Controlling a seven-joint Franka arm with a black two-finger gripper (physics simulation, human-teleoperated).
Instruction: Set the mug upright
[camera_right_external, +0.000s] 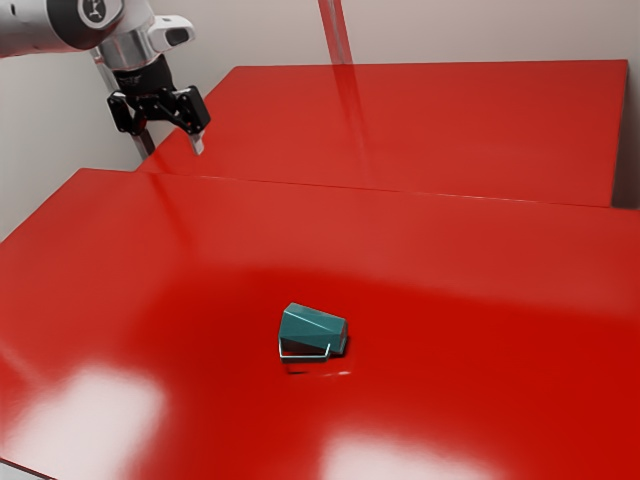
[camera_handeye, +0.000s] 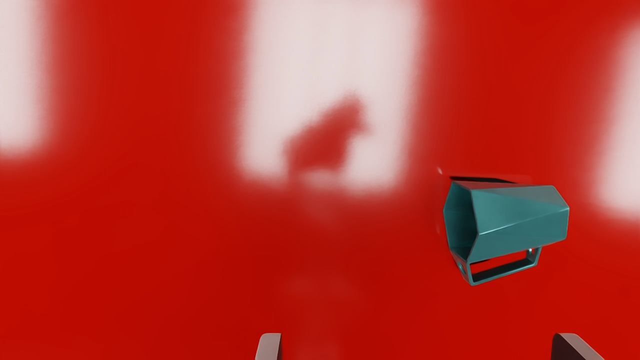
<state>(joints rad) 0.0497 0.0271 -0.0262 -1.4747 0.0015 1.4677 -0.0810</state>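
Mug: we are finding the mug (camera_handeye: 515, 215) lying on its side on the red table (camera_right_external: 450, 260), well in from the far edge and from the far-left corner of the exterior view; its mouth is facing the exterior view's left, and its handle (camera_handeye: 505, 270) is facing the near edge; it is not standing upright.

Gripper: we are seeing the gripper (camera_handeye: 419, 334) hanging above the table's far-left corner in the exterior view, well apart from the mug.

Fingers: the two fingers (camera_handeye: 270, 347) are standing wide apart; they are pinching nothing.

Faceted wall: we are judging this the chief hazard; the sides are tapering from mouth to base, so a grip across them could be slipping toward the narrow end, and a fingertip landing off centre could be rolling the mug onto another facet.

Handle: we are noting a second risk; a finger coming down on the loop could be twisting the mug, and the loop could be catching the tabletop during the turn.

Base: letting go with the base tilted could be sending the mug over again; turning it the wrong way would be putting the mouth down.

Surroundings: a second red surface (camera_right_external: 420, 125) is lying beyond the far edge, with a pale wall (camera_right_external: 480, 30) behind; we are seeing nothing standing between gripper and mug.
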